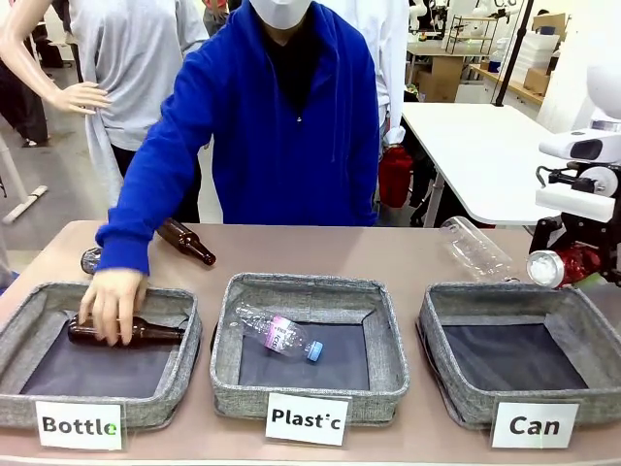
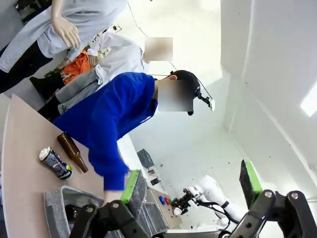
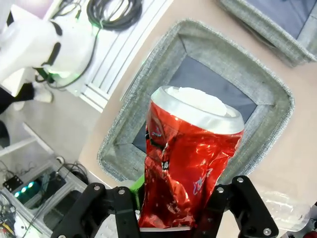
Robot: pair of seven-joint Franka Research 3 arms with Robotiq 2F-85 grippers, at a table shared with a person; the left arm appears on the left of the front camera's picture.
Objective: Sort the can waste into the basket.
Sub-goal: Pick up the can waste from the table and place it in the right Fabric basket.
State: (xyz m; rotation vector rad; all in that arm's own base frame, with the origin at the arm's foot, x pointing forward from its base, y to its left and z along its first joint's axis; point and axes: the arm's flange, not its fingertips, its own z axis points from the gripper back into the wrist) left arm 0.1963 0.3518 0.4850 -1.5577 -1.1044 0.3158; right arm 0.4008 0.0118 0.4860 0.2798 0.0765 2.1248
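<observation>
The right gripper [image 3: 176, 201] was clamped on the crushed red can [image 3: 190, 158]; the Can basket [image 3: 233, 59] lay beyond its fingertips; it would do best to centre over the dark lining, then release low; the left gripper [image 2: 192, 183] gaped empty, with the silver can [image 2: 55, 162] well apart from it on the counter [image 2: 20, 148].

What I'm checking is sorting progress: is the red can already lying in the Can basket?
No, the crushed red can is held between the jaws of the right gripper, above the Can basket.

table [image 1: 388, 254] | Bottle bin [image 1: 184, 340] | Plastic bin [image 1: 291, 282] | Can basket [image 1: 505, 289] | brown bottle [image 1: 184, 241] | silver can [image 2: 55, 162] | clear bottle [image 1: 475, 249]
</observation>
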